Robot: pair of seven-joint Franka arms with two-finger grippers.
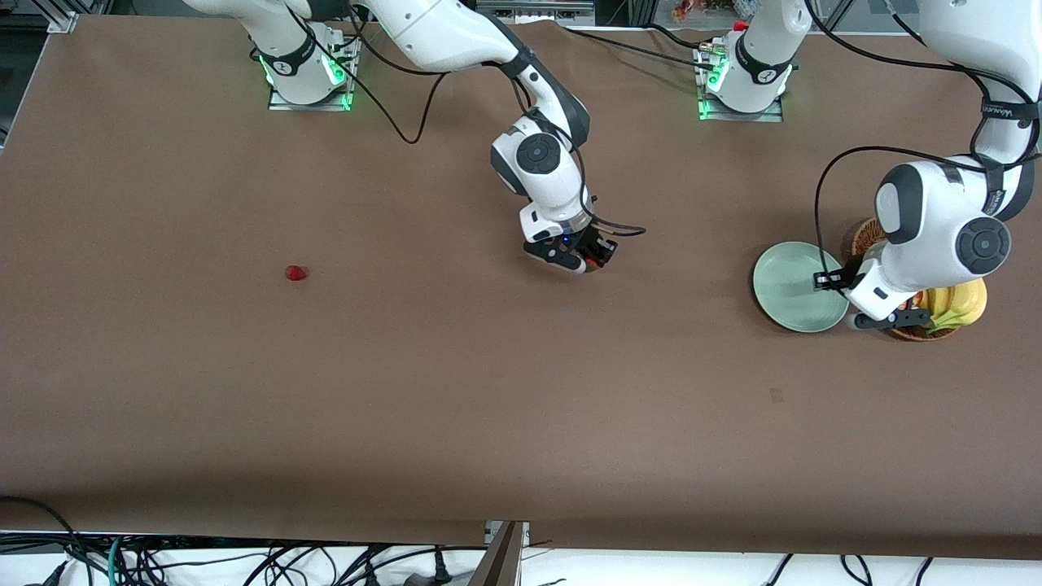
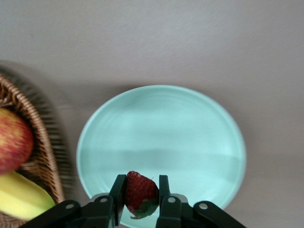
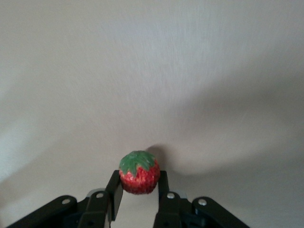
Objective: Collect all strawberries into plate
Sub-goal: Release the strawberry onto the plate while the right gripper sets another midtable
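Three strawberries show in all: one strawberry on the table (image 1: 296, 273) lying loose toward the right arm's end, one strawberry in the right gripper (image 3: 139, 172), and one strawberry in the left gripper (image 2: 140, 194). There is one mint-green plate (image 1: 785, 299). One brown wicker basket (image 2: 33, 123) stands just beside it, holding one red-and-yellow apple (image 2: 13, 140) and bananas (image 1: 961, 303) (how many is hard to tell, since the left arm covers much of the basket). Two robot arms, each with one two-finger gripper, stand at one brown table (image 1: 456, 407).
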